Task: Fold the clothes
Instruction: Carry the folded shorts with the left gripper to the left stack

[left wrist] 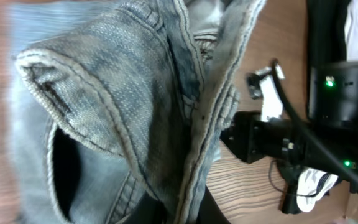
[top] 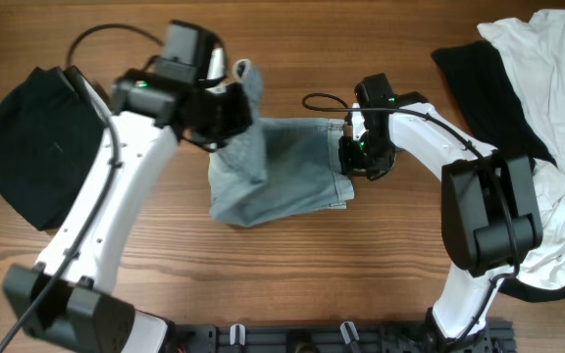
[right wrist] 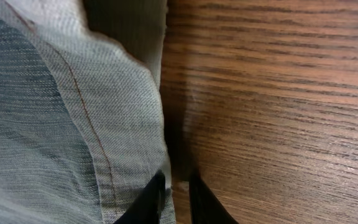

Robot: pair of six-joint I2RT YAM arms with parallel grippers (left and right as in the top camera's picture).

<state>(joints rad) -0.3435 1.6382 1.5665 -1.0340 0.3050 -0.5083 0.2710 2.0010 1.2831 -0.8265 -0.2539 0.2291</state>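
left gripper point(top: 231, 110) clamped on denim shorts point(top: 292, 176), lifting one leg to fold | right gripper point(top: 351, 157) nearly closed at hem, pinch unclear, likely anchoring | table point(top: 292, 284) centre

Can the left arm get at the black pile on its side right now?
Probably not yet: the left gripper is holding up the shorts. The black pile itself lies uncovered beside that arm.
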